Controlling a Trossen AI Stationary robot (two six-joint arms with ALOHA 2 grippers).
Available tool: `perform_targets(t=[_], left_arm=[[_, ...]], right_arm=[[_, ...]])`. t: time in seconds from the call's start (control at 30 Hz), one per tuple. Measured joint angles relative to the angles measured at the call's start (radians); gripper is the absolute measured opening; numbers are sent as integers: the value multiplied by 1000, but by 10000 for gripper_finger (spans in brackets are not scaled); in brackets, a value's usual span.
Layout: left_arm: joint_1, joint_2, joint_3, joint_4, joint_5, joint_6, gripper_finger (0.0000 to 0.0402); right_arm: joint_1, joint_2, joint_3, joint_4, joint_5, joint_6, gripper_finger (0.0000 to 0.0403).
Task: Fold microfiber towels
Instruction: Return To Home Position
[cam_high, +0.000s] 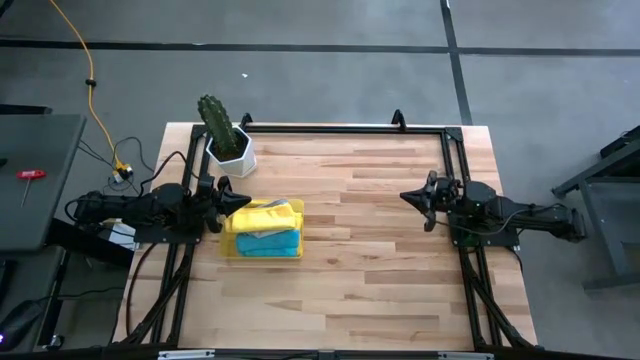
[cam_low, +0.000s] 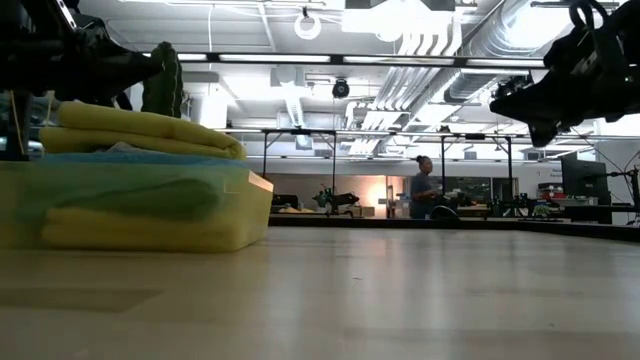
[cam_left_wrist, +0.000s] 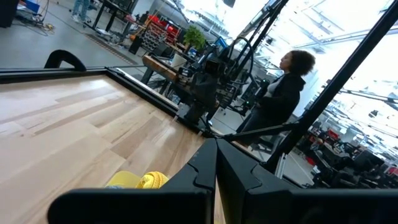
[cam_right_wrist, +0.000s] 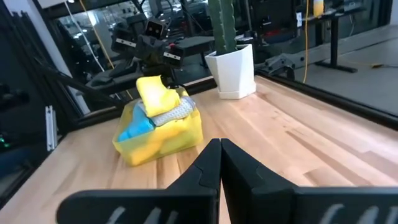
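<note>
A translucent yellow tray (cam_high: 262, 246) stands on the table's left half, holding a pile of microfiber towels (cam_high: 266, 222): yellow ones on top, a turquoise one (cam_high: 270, 243) below, a grey one (cam_right_wrist: 175, 110) between. My left gripper (cam_high: 243, 201) hangs shut above the tray's left far corner, pointing level toward the right, touching nothing. My right gripper (cam_high: 407, 196) hangs shut over the table's right half, pointing level toward the left, well clear of the tray. Both show shut in their wrist views (cam_left_wrist: 216, 163) (cam_right_wrist: 221, 155).
A cactus in a white pot (cam_high: 228, 140) stands at the far left, just behind the tray. A black frame rail (cam_high: 340, 129) runs along the table's far edge and down both sides. Bare wood (cam_high: 370, 270) lies between the tray and the right arm. A person (cam_low: 424, 186) shows far behind.
</note>
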Motion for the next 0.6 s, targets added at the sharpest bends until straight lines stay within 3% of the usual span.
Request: perform_targets(t=[0.6], left_arm=[[0,0,0,0,0,0,1]], right_arm=[[0,0,1,-2,0,32,0]])
